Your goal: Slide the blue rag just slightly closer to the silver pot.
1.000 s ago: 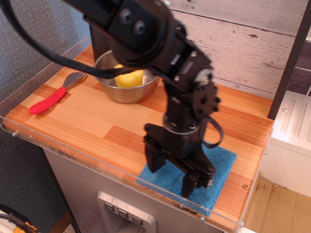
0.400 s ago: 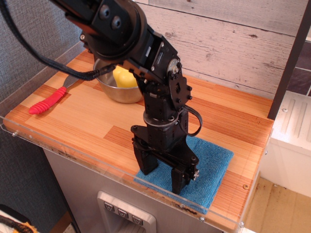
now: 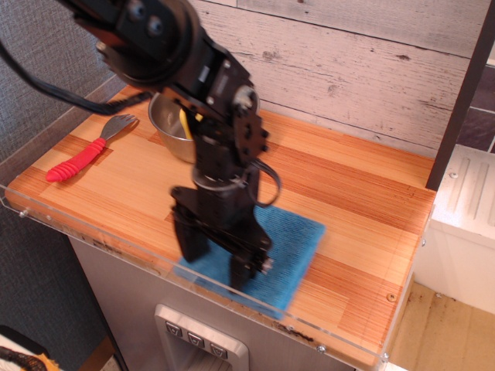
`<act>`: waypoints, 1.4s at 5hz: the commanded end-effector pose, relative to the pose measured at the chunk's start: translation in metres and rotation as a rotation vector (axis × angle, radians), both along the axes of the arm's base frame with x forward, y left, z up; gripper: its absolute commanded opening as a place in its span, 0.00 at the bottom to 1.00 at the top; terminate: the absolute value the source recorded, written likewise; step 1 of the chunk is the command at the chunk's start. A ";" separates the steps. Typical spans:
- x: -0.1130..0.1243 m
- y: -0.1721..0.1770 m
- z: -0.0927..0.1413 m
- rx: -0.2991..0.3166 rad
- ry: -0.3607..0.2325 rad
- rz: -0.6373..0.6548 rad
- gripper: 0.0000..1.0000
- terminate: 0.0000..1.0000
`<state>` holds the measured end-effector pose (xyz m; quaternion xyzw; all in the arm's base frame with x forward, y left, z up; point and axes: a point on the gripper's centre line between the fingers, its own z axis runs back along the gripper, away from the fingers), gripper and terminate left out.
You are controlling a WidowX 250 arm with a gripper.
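The blue rag [image 3: 288, 246] lies flat near the counter's front edge, partly hidden under the arm. My gripper [image 3: 216, 261] points down onto the rag's left part with its two black fingers [image 3: 241, 272] spread apart, tips on or just above the cloth. The silver pot [image 3: 165, 121] stands at the back left, mostly hidden behind the arm, with something yellow [image 3: 186, 120] inside. The pot is well apart from the rag.
A grey spork with a red handle [image 3: 76, 159] lies at the left of the wooden counter [image 3: 363, 209]. A clear plastic rim [image 3: 116, 251] runs along the front and left edges. A plank wall stands behind, a dark post [image 3: 464, 93] at the right.
The arm has swept left along the front edge, and the blue rag has slid left with it, closer to the pot. The fingers stay spread.
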<state>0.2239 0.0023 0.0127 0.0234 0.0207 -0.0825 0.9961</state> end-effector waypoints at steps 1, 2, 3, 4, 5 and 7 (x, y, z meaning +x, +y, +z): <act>-0.013 0.056 0.020 0.071 -0.027 0.060 1.00 0.00; -0.014 0.082 0.021 0.069 -0.020 0.082 1.00 0.00; -0.012 0.102 0.034 0.078 -0.030 0.103 1.00 0.00; -0.005 0.105 0.058 0.067 -0.085 0.075 1.00 0.00; 0.006 0.093 0.079 0.050 -0.146 0.026 1.00 0.00; 0.027 0.074 0.084 0.018 -0.152 -0.027 1.00 0.00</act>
